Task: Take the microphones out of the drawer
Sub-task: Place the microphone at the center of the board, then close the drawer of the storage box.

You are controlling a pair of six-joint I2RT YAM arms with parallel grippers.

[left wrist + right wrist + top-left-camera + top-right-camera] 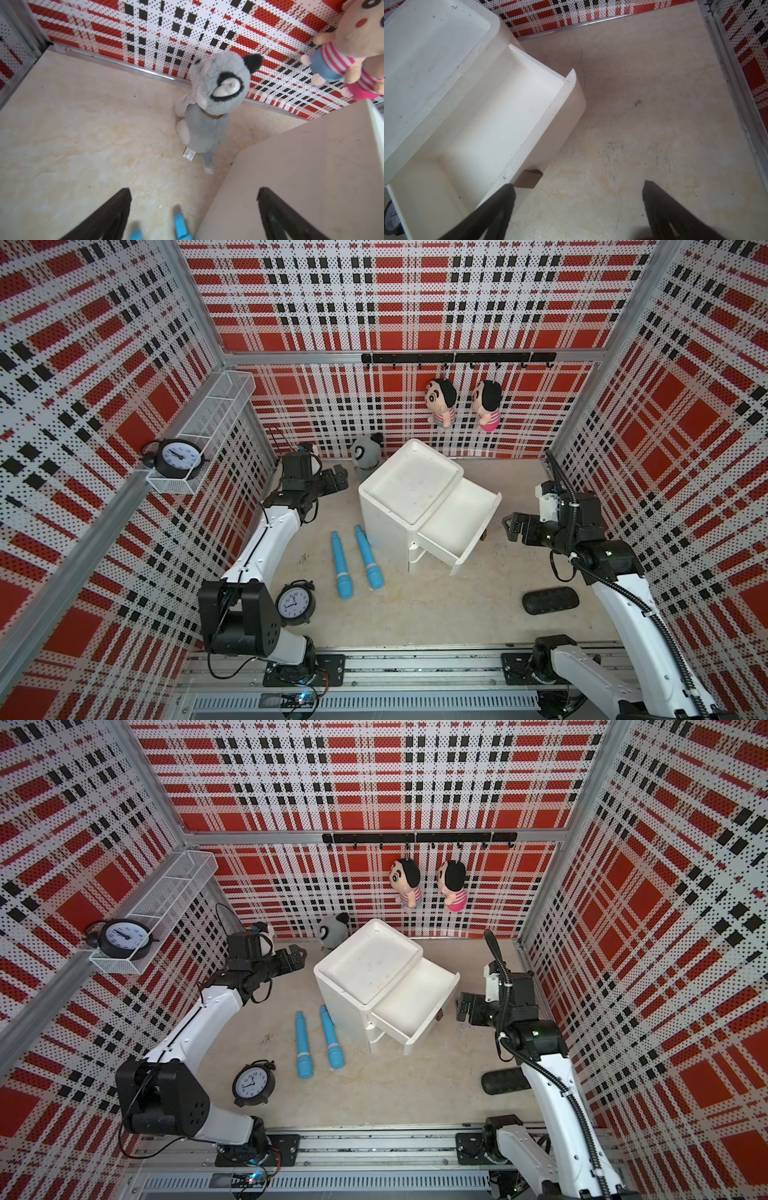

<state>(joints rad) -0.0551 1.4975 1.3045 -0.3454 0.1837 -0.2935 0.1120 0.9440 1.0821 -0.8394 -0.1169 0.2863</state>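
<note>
Two blue microphones (pixel 341 566) (pixel 369 558) lie side by side on the table, left of the white cabinet (pixel 409 481); they show in both top views (pixel 303 1046) (pixel 331 1038). The cabinet's top drawer (pixel 478 533) (pixel 560 116) is pulled out, and its inside shows bare white. My left gripper (pixel 338 479) (pixel 194 190) hangs open at the back left, beyond the microphones' thin ends (pixel 180 224), holding nothing. My right gripper (pixel 509 527) (pixel 577 185) stands open just right of the drawer front, also holding nothing.
A grey plush (pixel 365 452) sits behind the cabinet near the back wall. An alarm clock (pixel 294 603) stands by the left arm's base. A black case (pixel 550 600) lies at the front right. Two dolls (pixel 441 402) (pixel 487 404) hang on the back wall.
</note>
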